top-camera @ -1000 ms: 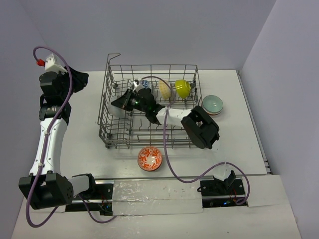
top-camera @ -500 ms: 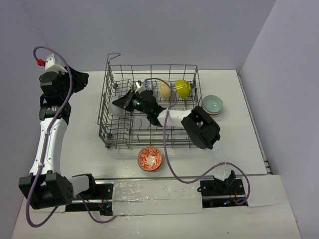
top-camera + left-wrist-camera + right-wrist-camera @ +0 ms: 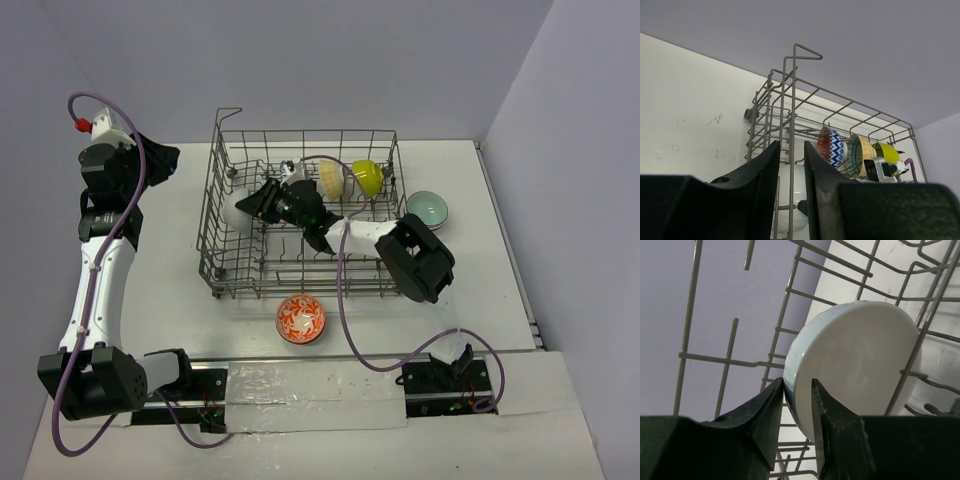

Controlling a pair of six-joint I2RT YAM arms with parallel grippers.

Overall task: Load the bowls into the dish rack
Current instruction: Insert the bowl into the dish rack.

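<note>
Right gripper (image 3: 797, 386) straddles rim of white bowl (image 3: 855, 365) in dish rack (image 3: 214, 232), grip uncertain. Red-white bowl (image 3: 301, 319) and green bowl (image 3: 427, 208) sit behind it, unloaded.

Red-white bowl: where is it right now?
Top external view: the red-white bowl sits upright on the table, just in front of the near wall of the dish rack, about midway along that wall and outside the rack.

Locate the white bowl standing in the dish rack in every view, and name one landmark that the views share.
Top external: the white bowl stands at the left end of the dish rack, partly hidden.
Left wrist: bottom centre, behind the rack's wires.
Right wrist: it fills the middle, standing on edge among the tines.
Shared landmark: the dish rack's grey wires show in all three views.
</note>
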